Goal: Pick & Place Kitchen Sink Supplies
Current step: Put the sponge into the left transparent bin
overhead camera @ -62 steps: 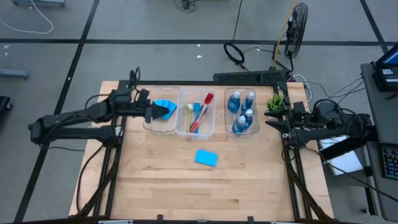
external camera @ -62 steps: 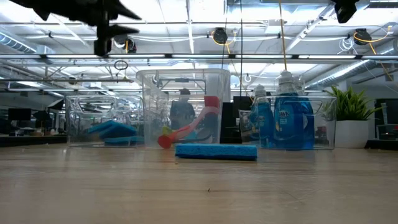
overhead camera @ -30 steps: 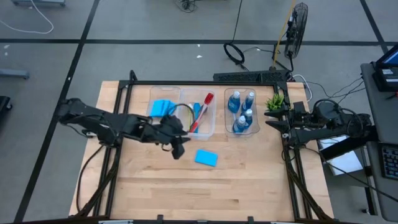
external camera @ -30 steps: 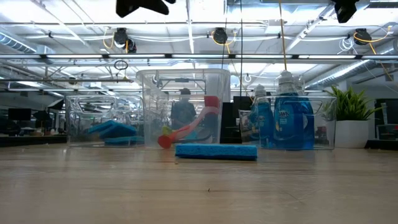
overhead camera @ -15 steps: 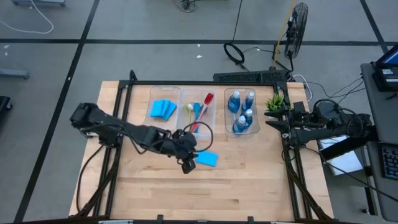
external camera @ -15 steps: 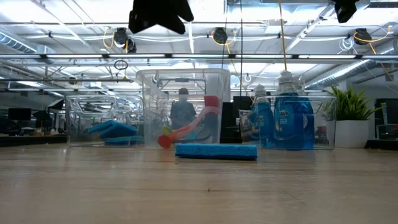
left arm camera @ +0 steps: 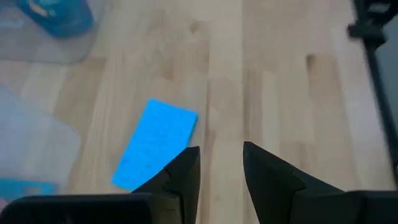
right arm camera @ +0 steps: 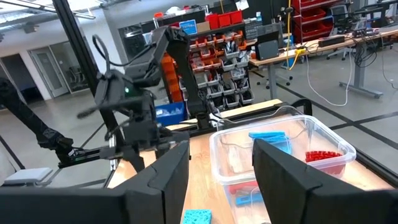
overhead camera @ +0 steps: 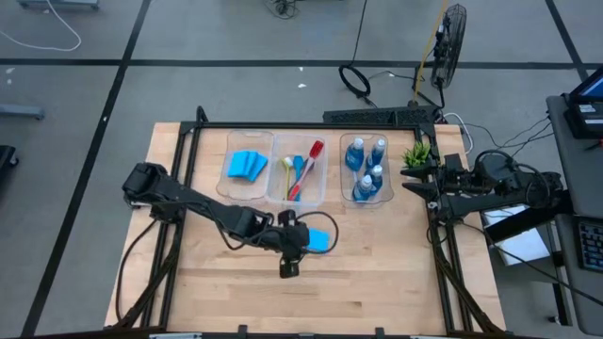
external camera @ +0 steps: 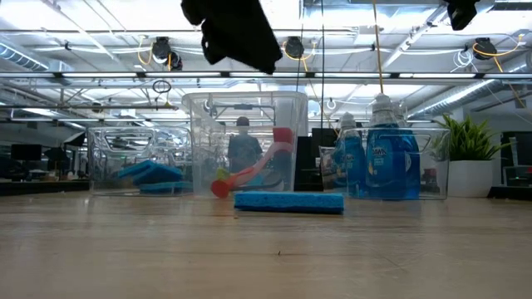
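One flat blue sponge (overhead camera: 323, 241) (left arm camera: 157, 143) (external camera: 288, 202) lies flat on the wooden table, near of the bins. My left gripper (overhead camera: 303, 247) (left arm camera: 221, 149) hovers above the table just beside the sponge's near-left corner, slanting down toward the right, open, with nothing between its fingers. More blue sponges (overhead camera: 247, 165) lie in the far-left clear bin, brushes (overhead camera: 301, 168) in the middle bin, and blue bottles (overhead camera: 366, 168) in the right bin. My right gripper (overhead camera: 411, 182) (right arm camera: 221, 168) waits open at the table's right edge.
The three clear bins (overhead camera: 283, 193) stand in a row along the far side. A small green plant (overhead camera: 417, 153) sits at the far right by the right arm. Bare wood (overhead camera: 311, 292) stretches toward the near edge.
My left gripper has swung away from the bins toward the near right and sunk toward the lone sponge, rolling somewhat as it went. The sponge on the table has not moved.
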### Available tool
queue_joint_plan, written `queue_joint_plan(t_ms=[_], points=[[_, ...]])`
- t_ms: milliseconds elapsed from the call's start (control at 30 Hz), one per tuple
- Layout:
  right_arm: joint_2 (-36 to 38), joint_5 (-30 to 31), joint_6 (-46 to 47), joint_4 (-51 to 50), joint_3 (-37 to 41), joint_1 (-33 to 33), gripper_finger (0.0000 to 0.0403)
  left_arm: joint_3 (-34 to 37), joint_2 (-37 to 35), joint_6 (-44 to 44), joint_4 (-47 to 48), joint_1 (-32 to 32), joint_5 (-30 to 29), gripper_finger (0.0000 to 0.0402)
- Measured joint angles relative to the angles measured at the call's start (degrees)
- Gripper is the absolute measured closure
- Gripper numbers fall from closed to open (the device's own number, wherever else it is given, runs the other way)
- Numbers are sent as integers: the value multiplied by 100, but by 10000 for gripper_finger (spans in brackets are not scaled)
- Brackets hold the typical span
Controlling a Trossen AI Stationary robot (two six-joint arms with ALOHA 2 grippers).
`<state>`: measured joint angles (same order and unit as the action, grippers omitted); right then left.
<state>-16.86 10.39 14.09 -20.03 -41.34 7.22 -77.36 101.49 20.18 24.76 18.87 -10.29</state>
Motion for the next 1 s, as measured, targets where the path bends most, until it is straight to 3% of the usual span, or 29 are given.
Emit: queue_joint_plan(t_ms=[267,733,1000], points=[[0,0,15,-6,-2,1,239,0,206,1,43,-34,28,260],[0,-2,13,-9,-2,0,239,0,206,-416,-92,-158,-23,116],[0,0,2,-28,-2,0,237,4,588,-835,-280,-257,199,103]])
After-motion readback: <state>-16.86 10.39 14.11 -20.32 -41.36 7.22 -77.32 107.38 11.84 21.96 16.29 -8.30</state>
